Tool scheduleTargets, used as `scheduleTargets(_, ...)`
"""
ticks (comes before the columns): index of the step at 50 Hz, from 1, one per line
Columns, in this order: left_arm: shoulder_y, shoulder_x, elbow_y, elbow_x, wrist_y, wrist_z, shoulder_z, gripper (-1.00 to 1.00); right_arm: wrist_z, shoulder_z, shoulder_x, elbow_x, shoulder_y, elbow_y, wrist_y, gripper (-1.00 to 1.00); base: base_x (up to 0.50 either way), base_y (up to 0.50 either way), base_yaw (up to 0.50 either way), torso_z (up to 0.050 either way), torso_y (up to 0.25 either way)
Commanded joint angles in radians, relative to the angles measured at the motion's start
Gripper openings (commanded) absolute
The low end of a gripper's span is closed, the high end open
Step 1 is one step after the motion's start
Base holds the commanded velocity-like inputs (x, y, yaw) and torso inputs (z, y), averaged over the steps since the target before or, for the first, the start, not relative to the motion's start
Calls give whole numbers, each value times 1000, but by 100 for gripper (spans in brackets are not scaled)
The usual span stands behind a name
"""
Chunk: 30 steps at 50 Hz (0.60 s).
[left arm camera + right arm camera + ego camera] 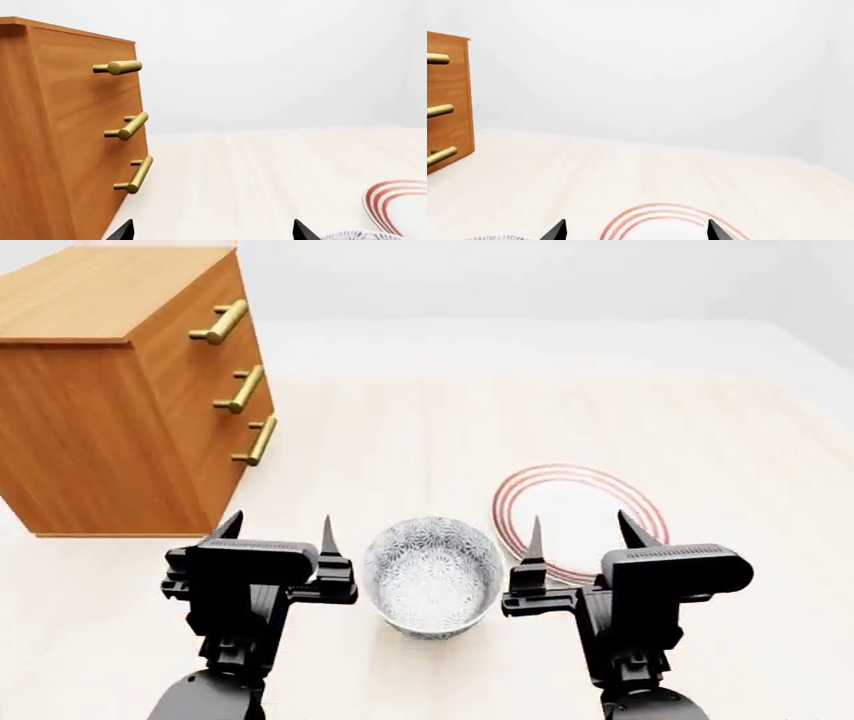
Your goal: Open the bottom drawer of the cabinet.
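Looking down from my head camera, the pale wood tabletop [400,440] fills most of the scene, light-grained and running back to a plain white wall. Largest thing on it is the cabinet [107,390], an orange-brown wooden chest at far left, its drawer face turned toward the middle of the tabletop. Three brass bar handles are stacked down that face. The bottom drawer [238,475] sits lowest, flush with the two above it, shut, its handle [255,441] untouched and well apart from both my grippers. From my left wrist camera the same handle [137,174] shows as the lowest of three bars on the cabinet front, with open tabletop beside it. Next in size, a white plate [577,520] with red concentric rings lies flat, right of centre. Just beside it, nearer me, stands a patterned grey-white bowl [433,575], upright, between my two arms; whether its rim touches the plate I cannot tell. My left gripper [276,532] hovers near the cabinet's front corner, fingers spread wide, holding nothing. My right gripper [578,530] hangs over the near edge of the plate, likewise spread, holding nothing. Fingertips [554,230] show as dark points low in the right wrist picture.
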Motion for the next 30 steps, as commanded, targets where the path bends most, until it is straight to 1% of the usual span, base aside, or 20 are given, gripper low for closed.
scheduleTargets(1, -6, -10, -1, -7, -2, -13, 6, 100, 9, -5, 8, 9, 5, -3, 7, 100, 500, 0, 0, 0, 0)
scheduleTargets(27, -11, -28, -6, -26, 4, -30, 19, 100, 31, -20, 21, 23, 8, 11, -5, 100, 500, 0, 0, 0, 1)
scheduleTargets(28, -11, -28, -6, -26, 4, -31, 20, 100, 19, -12, 17, 43, 2, 15, -33, 100, 500, 0, 0, 0, 0)
scheduleTargets(29, -11, -29, -7, -26, 5, -32, 20, 100, 40, -11, 14, 31, 8, 14, 9, 100, 500, 0, 0, 0, 0)
scheduleTargets(30, -11, -30, -7, -26, 5, -33, 21, 100, 31, -16, 19, 31, 7, 23, -21, 100, 0, 0, 0, 0, 0)
